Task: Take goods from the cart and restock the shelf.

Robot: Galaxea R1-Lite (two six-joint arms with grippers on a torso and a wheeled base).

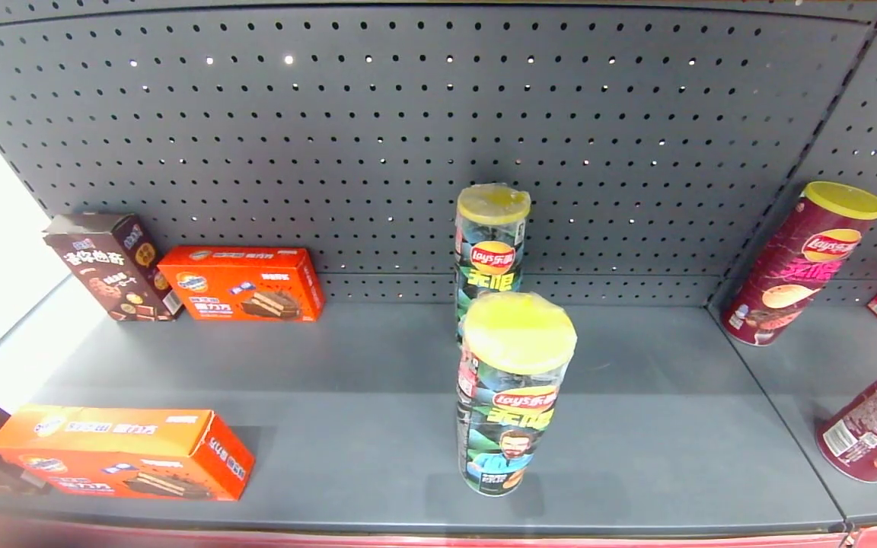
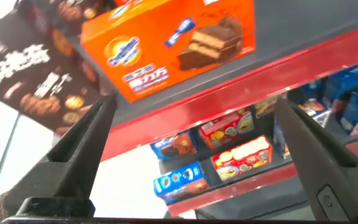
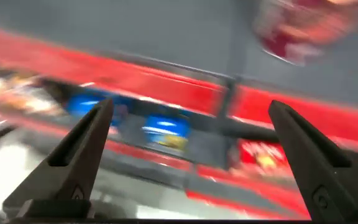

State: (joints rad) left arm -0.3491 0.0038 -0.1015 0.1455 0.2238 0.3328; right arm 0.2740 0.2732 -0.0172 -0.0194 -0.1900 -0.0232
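Front chip can [image 1: 515,396]: upright on shelf [image 1: 674,426] deck, centre, toward the red lip [image 1: 408,536]. Rear chip can [image 1: 492,243] at its 12 o'clock, upright by the pegboard back [image 1: 408,137]. Cans overlap in head view, so can't tell if touching. Both have yellow lids.

Outward from front can:
- 9 o'clock, well apart: front orange box [image 1: 122,453], flat, near the lip.
- 10–11 o'clock: rear orange box [image 1: 244,283] w/ brown box [image 1: 111,266] just beside it, both at the back panel.
- 2 o'clock, next bay: maroon can [image 1: 800,262]. Second maroon can [image 1: 876,426] at 3 o'clock.

Left gripper [image 2: 197,155]: fingers spread wide, nothing between them. It sits low, outside the shelf front. Right gripper [image 3: 194,158]: same, wide and empty, facing the red front edge.

Step, as judged: both arms unloaded, so next is prob. a fetch from the cart, then placing beside the cans.

Risks:
- Cans are tall and narrow. A brush from an incoming arm or item would likely topple the front one, and it could knock the rear can or roll off the lip.
- An arm rising from below could catch the lip or nudge the front orange box, which lies close to the edge.
- Free deck lies at 3 and 9 o'clock of the cans. An approach straight in at 6 o'clock meets the front can.

Views:
- Head view gives deck layout and gaps.
- Left wrist view adds the tier under the lip, w/ lower-tier packs [image 2: 229,149].
- Right wrist view gives the front edge, plus a maroon shape, unclear.
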